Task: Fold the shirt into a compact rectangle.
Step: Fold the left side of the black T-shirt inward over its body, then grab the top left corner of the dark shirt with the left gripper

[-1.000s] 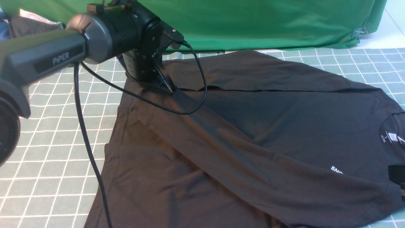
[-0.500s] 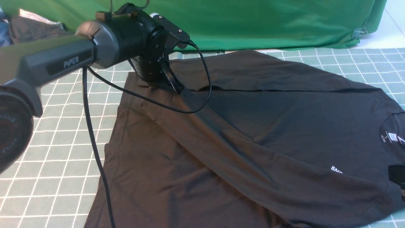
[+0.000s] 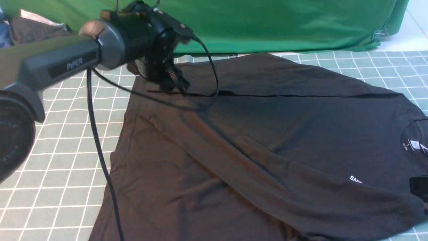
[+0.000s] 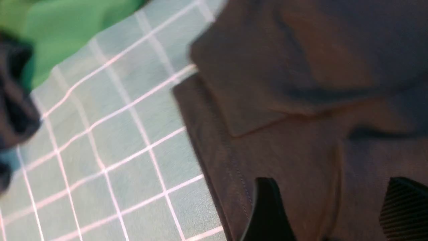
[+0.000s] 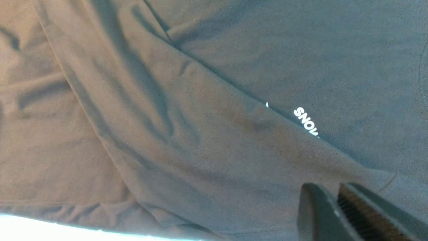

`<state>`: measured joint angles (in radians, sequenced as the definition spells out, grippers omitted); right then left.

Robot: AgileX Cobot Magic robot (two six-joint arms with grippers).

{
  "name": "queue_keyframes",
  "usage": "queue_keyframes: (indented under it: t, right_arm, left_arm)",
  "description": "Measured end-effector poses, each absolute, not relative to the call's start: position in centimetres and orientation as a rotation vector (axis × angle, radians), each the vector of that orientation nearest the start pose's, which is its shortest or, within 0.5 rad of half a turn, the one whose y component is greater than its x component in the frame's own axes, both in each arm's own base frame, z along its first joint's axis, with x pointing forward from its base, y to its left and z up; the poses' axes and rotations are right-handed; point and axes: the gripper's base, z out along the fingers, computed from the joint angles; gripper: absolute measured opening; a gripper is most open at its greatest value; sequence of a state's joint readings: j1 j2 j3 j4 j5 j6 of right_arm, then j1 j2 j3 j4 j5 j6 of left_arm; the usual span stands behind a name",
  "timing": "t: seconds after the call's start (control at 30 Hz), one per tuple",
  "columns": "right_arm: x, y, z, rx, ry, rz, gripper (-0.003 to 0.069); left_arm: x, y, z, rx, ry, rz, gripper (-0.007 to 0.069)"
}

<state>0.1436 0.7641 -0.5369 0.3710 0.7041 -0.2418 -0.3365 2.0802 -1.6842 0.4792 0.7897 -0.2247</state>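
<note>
Fingers (image 4: 267, 211) of the left gripper (image 4: 332, 187) stand wide apart with nothing between them, so this gripper is open. It hangs just above the shirt (image 3: 267, 134). In the front view it sits low over the cloth near the hem corner (its tips look close to the fabric, but I cannot tell whether they touch). Right beside the gripper lies the squared cuff end of a sleeve (image 4: 240, 100), flat on the shirt body. From there the sleeve runs as a long diagonal band across the shirt toward the right gripper (image 5: 326, 187).

That gripper has its fingers drawn together with barely a sliver between them and no cloth visibly pinched. It is closed, poised over the shirt's shoulder area. Near it, white lettering (image 5: 306, 122) peeks out from under the sleeve's edge, and a white neck label (image 3: 414, 145) shows inside the collar.

A black cable (image 3: 100, 160) trails from the left arm across the shirt. The black shirt is spread beneath both grippers on a pale green grid mat (image 3: 60, 160). Beyond the left gripper hangs a green cloth (image 3: 284, 23).
</note>
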Motion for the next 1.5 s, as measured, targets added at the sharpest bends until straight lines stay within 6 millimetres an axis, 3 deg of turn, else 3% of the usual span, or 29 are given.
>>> queue_keyframes:
  t: [0.07, 0.2, 0.23, 0.3, 0.37, 0.53, 0.67, 0.7, 0.87, 1.0, 1.3, 1.37, 1.5]
  right_arm:
    - [13.1, 4.1, 26.9, -0.229, 2.374, 0.373, 0.0092]
    - [13.1, 4.1, 26.9, -0.225, 2.374, 0.375, 0.0092]
    - [13.1, 4.1, 26.9, -0.223, 2.375, 0.376, 0.0092]
    - [13.1, 4.1, 26.9, -0.222, 2.375, 0.377, 0.0093]
    - [13.0, 4.1, 26.9, -0.223, 2.376, 0.377, 0.0093]
    - [13.0, 4.1, 26.9, -0.22, 2.377, 0.378, 0.0095]
    - [13.0, 4.1, 26.9, -0.221, 2.379, 0.379, 0.01]
    - [13.0, 4.1, 26.9, -0.221, 2.379, 0.379, 0.0101]
    - [13.0, 4.1, 26.9, -0.221, 2.38, 0.38, 0.0108]
    - [13.0, 4.1, 26.9, -0.221, 2.382, 0.381, 0.0113]
    - [13.0, 4.1, 26.9, -0.221, 2.382, 0.381, 0.0125]
    - [13.0, 4.1, 26.9, -0.221, 2.382, 0.381, 0.0125]
    - [13.0, 4.1, 26.9, -0.221, 2.382, 0.381, 0.0128]
  left_arm:
    - [45.1, -11.6, 23.4, 0.339, 2.541, 0.266, 0.0349]
    - [46.7, -10.3, 25.1, 0.113, 2.593, 0.051, 0.0163]
    - [46.7, -10.2, 24.9, 0.105, 2.604, 0.045, 0.0153]
    - [48.0, -9.2, 24.5, 0.028, 2.637, 0.002, 0.0048]
    - [48.9, -8.5, 23.5, -0.002, 2.658, 0.003, 0.002]
    - [50.1, -7.9, 20.8, -0.013, 2.685, 0.031, 0.0036]
    - [50.9, -7.3, 18.8, -0.032, 2.69, 0.039, 0.0127]
    - [51.1, -7.1, 18.2, -0.044, 2.684, 0.041, 0.0183]
    - [51.7, -6.8, 17.2, -0.078, 2.657, 0.027, 0.0355]
    - [52.1, -6.9, 16.5, -0.081, 2.634, 0.017, 0.0432]
    - [52.2, -7.4, 15.0, -0.128, 2.659, -0.063, 0.0423]
    - [52.2, -7.4, 15.0, -0.129, 2.66, -0.066, 0.0395]
    - [52.2, -7.4, 15.0, -0.133, 2.661, -0.069, 0.0246]
